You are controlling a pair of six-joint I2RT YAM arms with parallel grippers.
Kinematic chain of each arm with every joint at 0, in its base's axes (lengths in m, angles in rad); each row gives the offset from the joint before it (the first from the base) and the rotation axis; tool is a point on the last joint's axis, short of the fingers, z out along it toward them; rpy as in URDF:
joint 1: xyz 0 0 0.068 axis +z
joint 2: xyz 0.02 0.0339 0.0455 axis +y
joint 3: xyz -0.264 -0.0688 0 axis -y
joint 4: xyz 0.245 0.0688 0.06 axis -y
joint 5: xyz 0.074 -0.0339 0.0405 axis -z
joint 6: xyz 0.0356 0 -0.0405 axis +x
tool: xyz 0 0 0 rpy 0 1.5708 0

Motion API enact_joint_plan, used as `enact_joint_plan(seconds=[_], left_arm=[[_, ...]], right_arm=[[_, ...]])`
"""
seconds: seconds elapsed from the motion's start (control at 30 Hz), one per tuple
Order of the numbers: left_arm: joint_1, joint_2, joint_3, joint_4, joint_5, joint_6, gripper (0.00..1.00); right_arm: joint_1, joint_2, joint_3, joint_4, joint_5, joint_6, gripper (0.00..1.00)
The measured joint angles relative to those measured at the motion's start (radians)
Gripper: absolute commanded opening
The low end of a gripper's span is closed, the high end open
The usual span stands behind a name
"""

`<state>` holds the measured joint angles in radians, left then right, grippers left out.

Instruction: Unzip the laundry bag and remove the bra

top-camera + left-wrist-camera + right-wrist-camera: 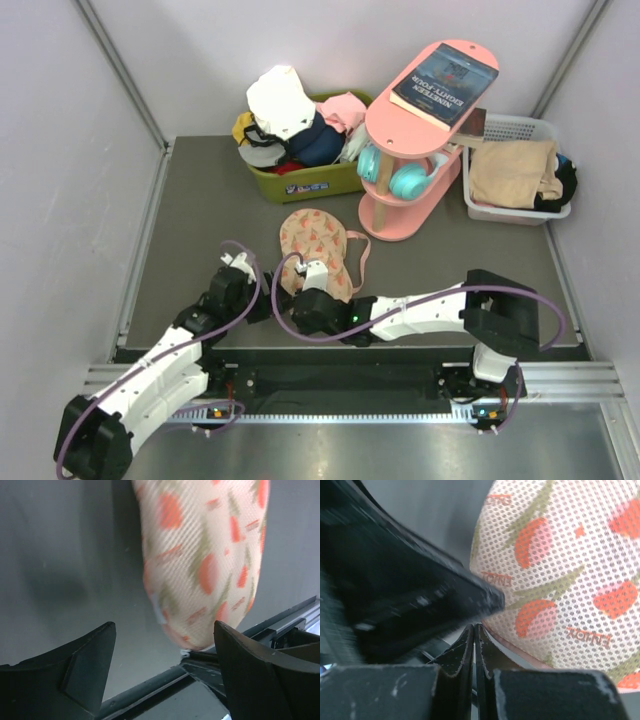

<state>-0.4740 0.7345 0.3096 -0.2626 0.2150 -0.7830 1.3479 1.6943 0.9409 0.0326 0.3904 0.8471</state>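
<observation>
The laundry bag (pixel 313 245), peach mesh with orange-red prints and a pink loop, lies closed on the grey table in the middle. It fills only part of the left wrist view (pixel 205 555) and the right wrist view (pixel 560 570). My left gripper (pixel 268 298) is open, its jaws (pixel 164 627) wide apart just short of the bag's near end. My right gripper (pixel 305 280) is shut, its tips (pixel 475 626) at the bag's pink rim. A small white bit (pixel 186 653) shows at those tips. No bra shows.
A green bin (pixel 300 185) of clothes stands at the back. To its right stands a pink shelf stand (pixel 410 215) with a book and headphones. A white basket (pixel 515 212) with tan cloth is at the far right. The table's front rail (pixel 150 690) is right below the grippers.
</observation>
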Motion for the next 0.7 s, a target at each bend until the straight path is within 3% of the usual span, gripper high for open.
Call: enact_joint_plan(seconds=[0.17, 0.4, 0.7], left_arm=[[0.000, -0.079, -0.085, 0.021, -0.004, -0.107, 0.73], [0.000, -0.053, -0.114, 0.116, -0.024, -0.167, 0.43], [0.000, 0.057, -0.108, 0.198, -0.038, -0.177, 0.17]], right_arm=[[0.000, 0.020, 0.024, 0.027, -0.010, -0.015, 0.00], [0.000, 0.028, 0.024, 0.042, -0.027, -0.016, 0.00], [0.000, 0.028, 0.022, 0.051, -0.030, -0.016, 0.00]])
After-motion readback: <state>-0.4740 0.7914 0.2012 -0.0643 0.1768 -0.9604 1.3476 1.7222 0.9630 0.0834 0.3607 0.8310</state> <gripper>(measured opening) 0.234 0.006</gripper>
